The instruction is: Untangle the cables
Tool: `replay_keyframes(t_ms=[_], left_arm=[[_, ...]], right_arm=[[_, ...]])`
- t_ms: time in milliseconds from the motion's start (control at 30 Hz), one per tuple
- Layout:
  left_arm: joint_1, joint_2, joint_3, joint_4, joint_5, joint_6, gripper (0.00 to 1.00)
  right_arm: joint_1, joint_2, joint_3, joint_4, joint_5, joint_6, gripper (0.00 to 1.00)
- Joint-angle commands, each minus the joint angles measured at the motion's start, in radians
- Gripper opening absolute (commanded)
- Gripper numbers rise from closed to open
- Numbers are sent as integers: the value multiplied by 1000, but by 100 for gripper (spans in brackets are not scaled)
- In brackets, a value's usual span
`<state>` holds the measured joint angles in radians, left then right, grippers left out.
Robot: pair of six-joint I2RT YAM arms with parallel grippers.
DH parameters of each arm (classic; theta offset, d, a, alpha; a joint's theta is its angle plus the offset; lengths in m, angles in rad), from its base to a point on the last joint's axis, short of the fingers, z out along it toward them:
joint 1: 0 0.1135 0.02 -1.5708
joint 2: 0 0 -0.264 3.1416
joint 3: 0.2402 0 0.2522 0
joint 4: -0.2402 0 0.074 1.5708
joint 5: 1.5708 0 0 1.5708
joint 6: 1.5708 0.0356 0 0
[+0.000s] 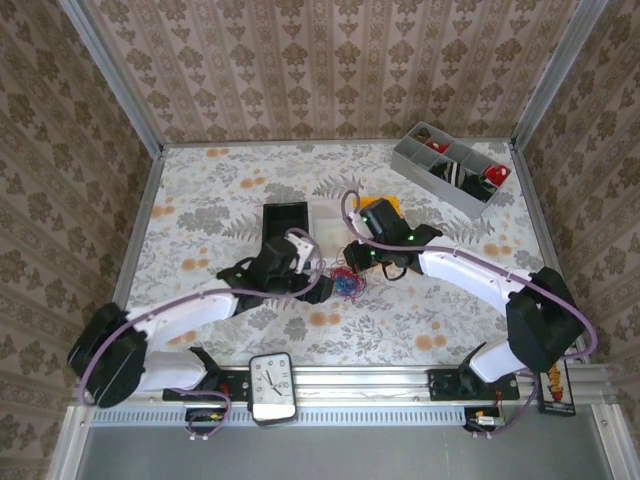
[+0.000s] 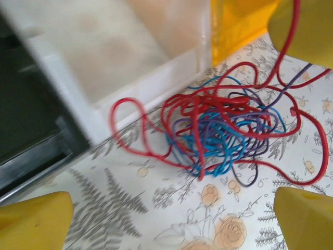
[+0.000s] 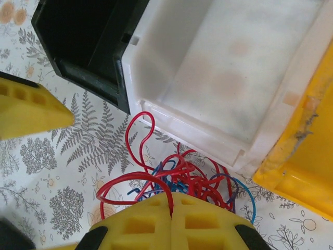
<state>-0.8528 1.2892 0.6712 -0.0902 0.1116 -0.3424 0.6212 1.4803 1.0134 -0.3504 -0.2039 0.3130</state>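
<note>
Cables (image 1: 345, 283): one tight clump on the counter (image 1: 450, 310), between the two arms and just beside the white bin (image 3: 234, 78); red, blue and darker purplish strands wound through one another.
Right gripper (image 3: 171, 200): clenched, pinching a strand of the red cable (image 2: 195, 112) at the clump's edge, with the wire curving slack out of the pinch.
Left gripper (image 2: 171, 205): released and spread wide, the clump just ahead of its tips, no strand between them.
Risk, whole clump lifting: likely if hauled up by the red strand alone with nothing pinning the rest; no separation, only a dangling knot.
Risk, knot tightening: probable from a hard straight pull; red loops wrapped around the blue cable (image 2: 218, 151) at the core, apt to cinch down.
Risk, slip: thin smooth wire in a narrow pinch; plausible loss of grip under a jerk.
Risk, snagging: one red loop just beside the white bin's wall, near the black bin (image 3: 83, 47) and the yellow bin (image 3: 307, 172); dragging that way likely to hook a rim or shove a bin.
Risk, bad left pinch: closing on the middle apt to trap red and blue together, locking the tangle.
Safer course, by judgement: blue mass pinned first, then a slow draw of red away from the bins.
</note>
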Motion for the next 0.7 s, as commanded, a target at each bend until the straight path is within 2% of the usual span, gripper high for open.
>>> replay_keyframes(t_ms=[0, 267, 367, 500, 600, 667], left_arm=[[-35, 105, 93, 48, 30, 106, 98], [-117, 344, 271, 20, 4, 216, 95], [-134, 396, 300, 9, -9, 231, 84], [-138, 440, 296, 44, -34, 225, 60], [-134, 469, 299, 72, -11, 228, 40], [-134, 481, 309, 63, -7, 227, 23]], right_arm=[[-36, -40, -24, 47, -64, 92, 0], [-114, -77, -58, 62, -72, 193, 0], [-144, -82, -81, 79, -78, 240, 0], [-180, -142, -119, 118, -98, 304, 0], [-197, -154, -134, 128, -102, 333, 0], [-211, -162, -138, 122, -88, 350, 0]])
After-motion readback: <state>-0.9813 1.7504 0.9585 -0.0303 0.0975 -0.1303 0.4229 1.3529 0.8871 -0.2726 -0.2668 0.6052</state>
